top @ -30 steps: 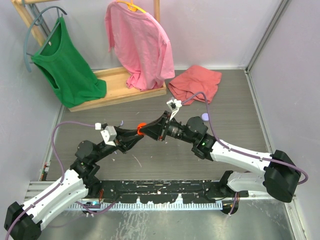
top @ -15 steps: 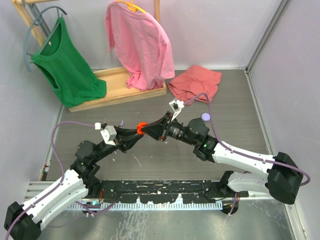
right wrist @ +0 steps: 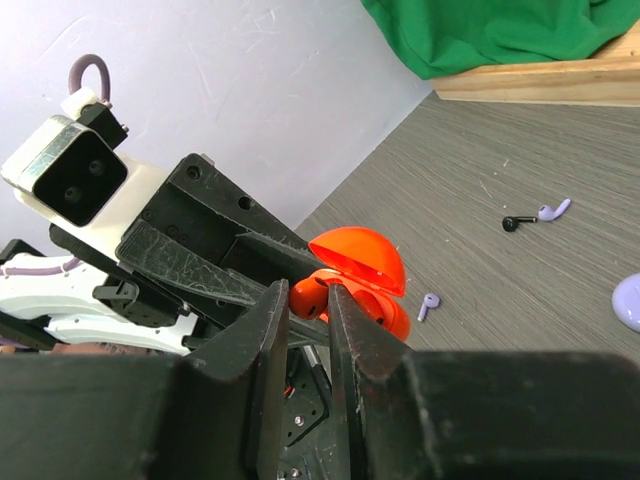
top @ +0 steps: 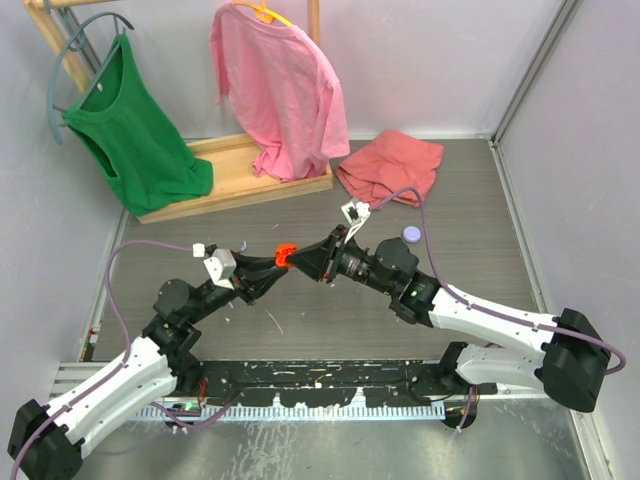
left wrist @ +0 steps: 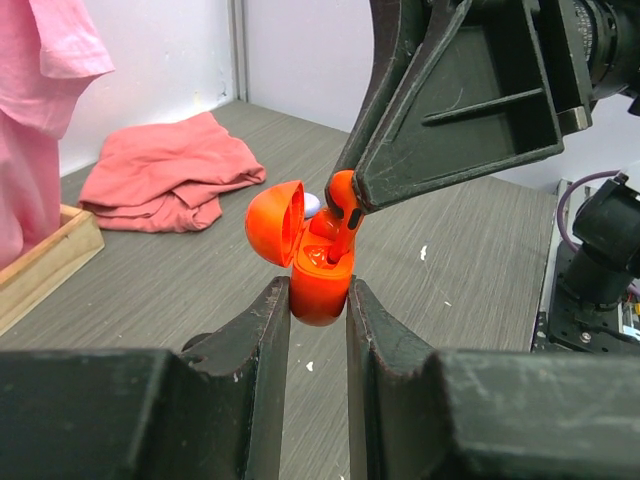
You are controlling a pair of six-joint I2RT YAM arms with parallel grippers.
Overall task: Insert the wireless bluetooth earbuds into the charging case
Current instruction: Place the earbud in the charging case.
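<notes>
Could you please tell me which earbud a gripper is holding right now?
The orange earbud, pinched in the right gripper at the open case; the black one and the lavender ones lie loose on the table.

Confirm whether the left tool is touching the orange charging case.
Touching. The left wrist view shows the left tool clamping the orange charging case, jaws pressed against both its sides, no gap.

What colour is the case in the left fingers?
The case is bright orange; the left wrist view shows it best.
</notes>
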